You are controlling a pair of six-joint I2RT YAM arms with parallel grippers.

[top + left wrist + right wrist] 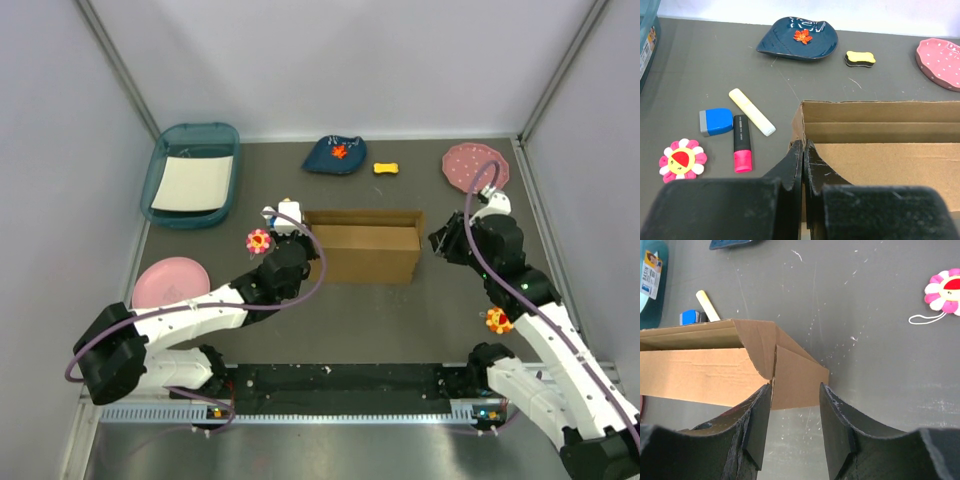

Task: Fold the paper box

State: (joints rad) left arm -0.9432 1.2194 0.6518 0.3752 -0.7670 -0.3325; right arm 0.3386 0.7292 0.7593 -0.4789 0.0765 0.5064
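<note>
The paper box (365, 245) is a brown cardboard mailer lying open-topped mid-table, its long walls standing. My left gripper (300, 255) is at its left end. In the left wrist view the fingers (804, 142) are pressed together right at the box's front-left corner (799, 120), with a sliver of brown cardboard between them. My right gripper (437, 243) is at the right end. In the right wrist view it stands open (796, 386), with the box's end flap (800, 380) folded outward just beyond the tips. The left fingertip (765, 395) lines up with the flap's crease.
A teal tray (190, 175) stands at back left and a pink plate (170, 283) at left. Along the back are a dark blue dish (335, 155), a yellow toy (387, 168) and a dotted pink plate (475, 165). Markers (741, 142), a blue eraser (716, 121) and a flower toy (682, 160) lie left of the box. Another flower (945, 290) lies to the right.
</note>
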